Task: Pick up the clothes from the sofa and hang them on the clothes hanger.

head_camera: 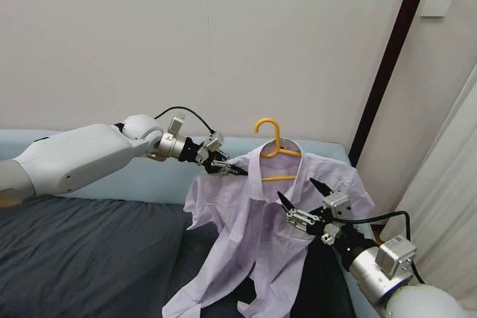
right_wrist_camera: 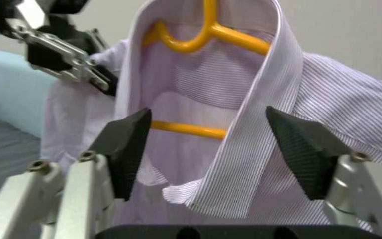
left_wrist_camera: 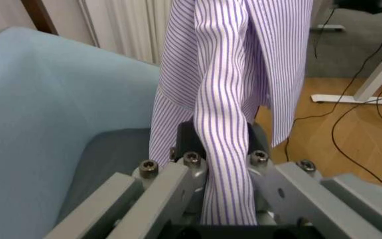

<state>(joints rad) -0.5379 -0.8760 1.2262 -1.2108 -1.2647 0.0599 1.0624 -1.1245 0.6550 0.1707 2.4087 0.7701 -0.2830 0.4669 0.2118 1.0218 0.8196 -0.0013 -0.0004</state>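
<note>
A lilac striped shirt [head_camera: 257,236] hangs on a yellow hanger [head_camera: 274,153] above the sofa. My left gripper [head_camera: 223,167] is shut on the shirt's shoulder at the hanger's left end; in the left wrist view the striped fabric [left_wrist_camera: 226,149] is pinched between its fingers. In front of the shirt's chest, below the collar, my right gripper [head_camera: 305,199] stands open. From the right wrist view its two black pads [right_wrist_camera: 128,144] flank the collar [right_wrist_camera: 257,114] and the hanger bar [right_wrist_camera: 187,130] without touching them.
The light blue sofa back [head_camera: 149,176] runs behind the shirt, with dark grey seat cushions [head_camera: 82,258] below. A dark pole [head_camera: 387,65] rises at the right, next to a white curtain [head_camera: 447,184]. Wood floor with cables [left_wrist_camera: 350,129] lies beyond the sofa.
</note>
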